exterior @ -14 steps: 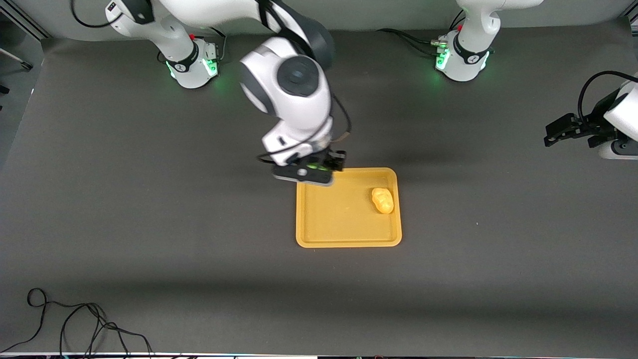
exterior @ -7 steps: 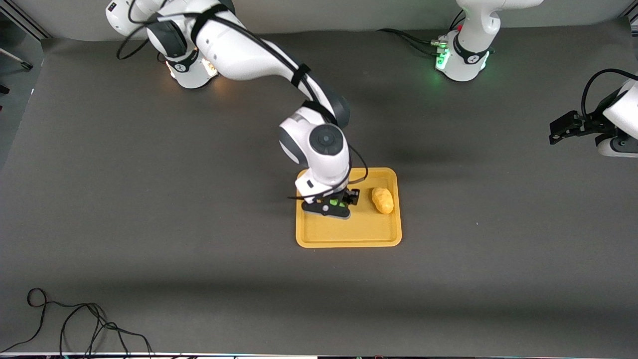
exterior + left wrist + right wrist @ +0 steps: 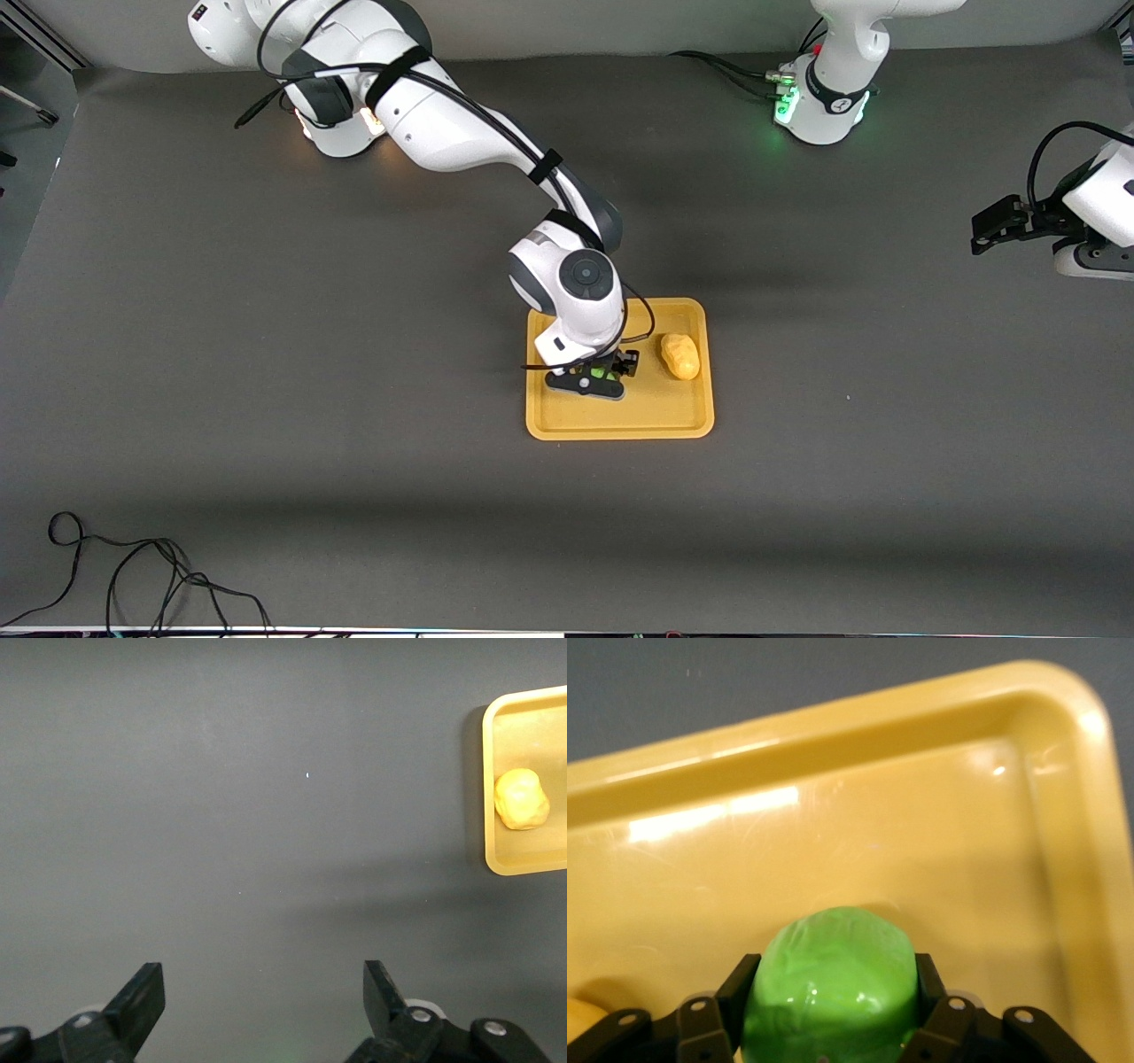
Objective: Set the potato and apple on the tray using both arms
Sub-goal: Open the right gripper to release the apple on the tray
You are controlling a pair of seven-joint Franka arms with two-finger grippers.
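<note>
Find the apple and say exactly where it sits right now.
The apple is gripped in the right pincer, low over the tray, beside the potato on the side toward the right arm's end.

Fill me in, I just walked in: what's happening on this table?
The right end effector is low over the tray, shut on the apple, about to set it down. The potato already lies on the tray, toward the left arm's end. The left end effector waits open over the bare table at the left arm's end, holding nothing.
</note>
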